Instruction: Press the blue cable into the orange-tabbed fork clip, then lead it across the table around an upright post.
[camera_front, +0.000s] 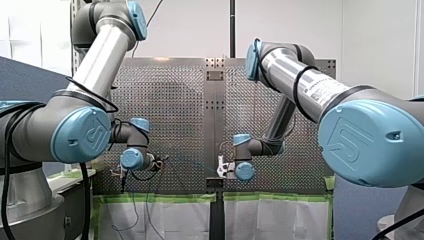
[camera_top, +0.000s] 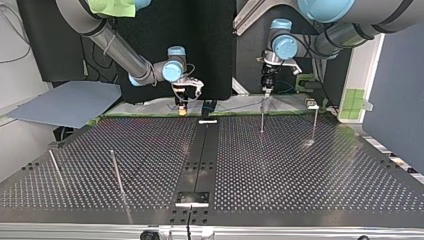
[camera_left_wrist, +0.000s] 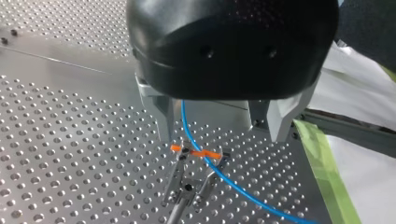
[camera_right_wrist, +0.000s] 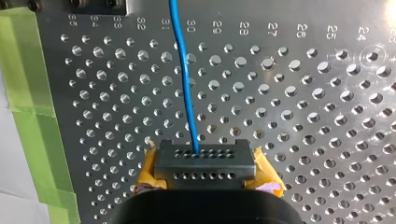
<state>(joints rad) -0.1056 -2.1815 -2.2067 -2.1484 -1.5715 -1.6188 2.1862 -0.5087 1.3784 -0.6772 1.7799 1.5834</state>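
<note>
The blue cable (camera_left_wrist: 212, 163) runs between the two metal fingers (camera_left_wrist: 163, 122) of my left gripper (camera_left_wrist: 219, 135), which stands open well above the table. Below those fingers the cable lies across the orange-tabbed fork clip (camera_left_wrist: 195, 154); whether it is seated in the fork I cannot tell. My right gripper (camera_right_wrist: 200, 151), with yellow pads (camera_right_wrist: 145, 172), is shut on the blue cable (camera_right_wrist: 183, 74), which leads straight ahead of it over the perforated plate. In the top view my left gripper (camera_top: 266, 91) hangs at the far right and my right gripper (camera_top: 182, 108) near the far middle.
Thin upright posts stand on the table: one (camera_top: 262, 119) just below my left gripper, one (camera_top: 314, 125) further right, two (camera_top: 116, 172) (camera_top: 56, 170) at the near left. Green tape (camera_left_wrist: 322, 168) marks the table's edge beside the clip. A grey sheet (camera_top: 70, 102) lies beyond the far left.
</note>
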